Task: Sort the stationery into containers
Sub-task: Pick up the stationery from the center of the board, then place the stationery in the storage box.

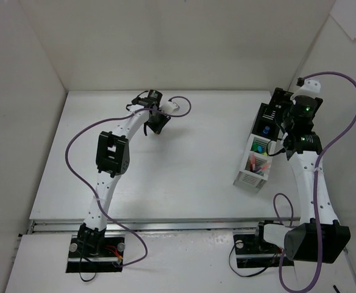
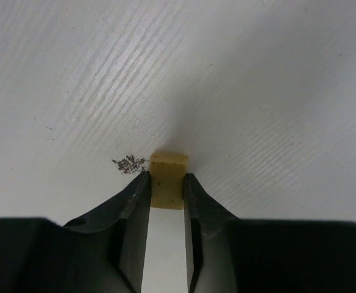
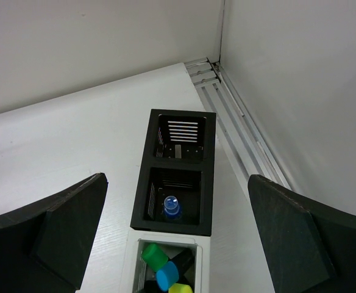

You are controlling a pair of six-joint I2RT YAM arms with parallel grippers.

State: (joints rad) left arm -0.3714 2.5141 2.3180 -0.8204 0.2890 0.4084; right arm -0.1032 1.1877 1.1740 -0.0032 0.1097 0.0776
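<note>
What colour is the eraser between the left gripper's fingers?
Tan; the eraser shows best in the left wrist view.

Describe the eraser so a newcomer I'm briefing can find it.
On the white table, find the left gripper near the far edge. Between its black fingers sits the tan eraser, the only tan thing there, beside dark specks.

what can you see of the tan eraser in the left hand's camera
The eraser is a small tan block, matte and rubbery looking, with a few tiny dark flecks on its face. It appears to rest on the white table. The two black fingers of the left hand press against its two sides, with its near end showing between them. A patch of dark crumbs lies on the table just beside it.
</note>
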